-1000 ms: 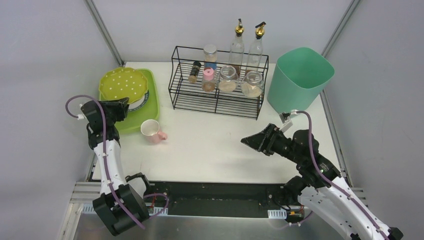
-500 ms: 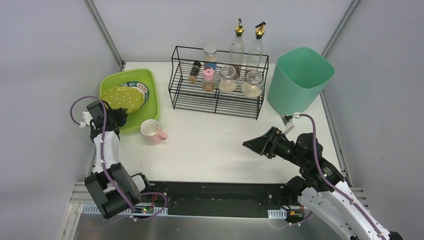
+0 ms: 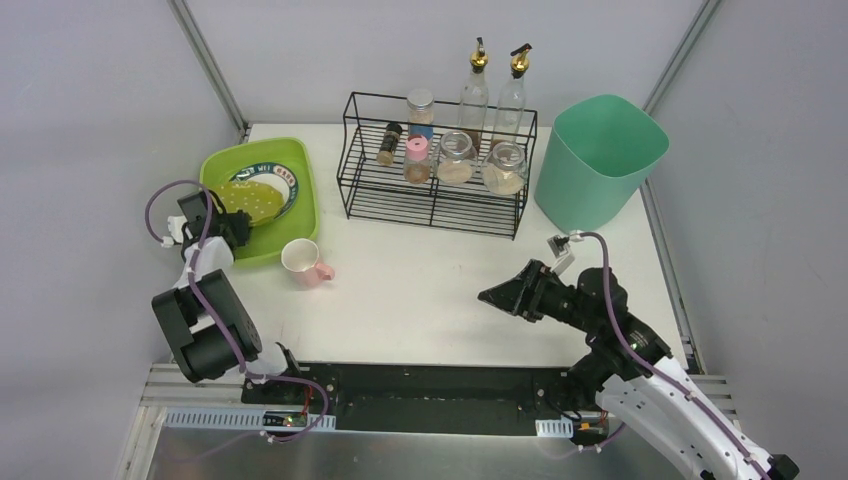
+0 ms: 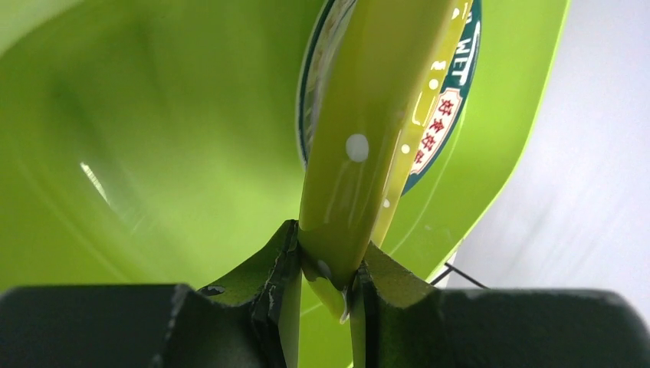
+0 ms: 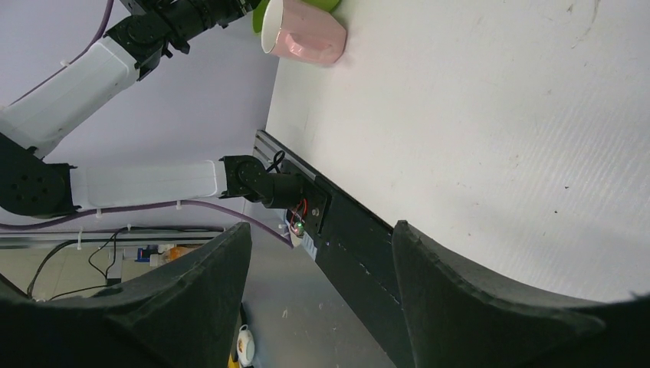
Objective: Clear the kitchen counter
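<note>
Your left end effector pinched the rim of a yellow-green plate with white dots between its two fingers. It held the plate tilted inside the lime-green tub. Under this plate, another plate with a dark green rim and some printed letters lay in the tub. In the left wrist view I could not tell if the two plates touched.

Your right end effector was spread and held nothing. It hung over the near right part of the table, well apart from every dish.

The table lay in front of both arms. It carried the tub at the far left, a black wire rack with jars at the far middle, and a mint-green bin at the far right. A pink mug stood on the table just beside the near corner of the tub.
</note>
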Robot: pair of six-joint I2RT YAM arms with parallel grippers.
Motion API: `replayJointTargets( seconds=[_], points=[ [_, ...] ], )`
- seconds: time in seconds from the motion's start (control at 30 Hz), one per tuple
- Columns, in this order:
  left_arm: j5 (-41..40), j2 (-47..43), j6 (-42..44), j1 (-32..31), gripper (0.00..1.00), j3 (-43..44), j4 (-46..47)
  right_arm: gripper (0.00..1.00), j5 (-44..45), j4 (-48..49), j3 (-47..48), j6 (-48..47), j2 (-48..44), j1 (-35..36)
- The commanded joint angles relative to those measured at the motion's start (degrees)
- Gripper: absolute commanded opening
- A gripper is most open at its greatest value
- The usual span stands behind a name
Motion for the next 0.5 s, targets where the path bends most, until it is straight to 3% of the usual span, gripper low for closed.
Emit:
replayJointTargets(
  seconds=[0.0,0.47],
  points=[
    [-1.54,2.1,-0.39,-1.18,0.0,6.12,12.15,0.71,-1.53,4.37,-0.29,-0.86,1.44,-0.03],
    [-4.91,13.15,-0.94,-6.01,0.0,13.26,14.26,0.71,-3.34,8.23,-0.67,-1.69,7.56,0.02]
  ],
)
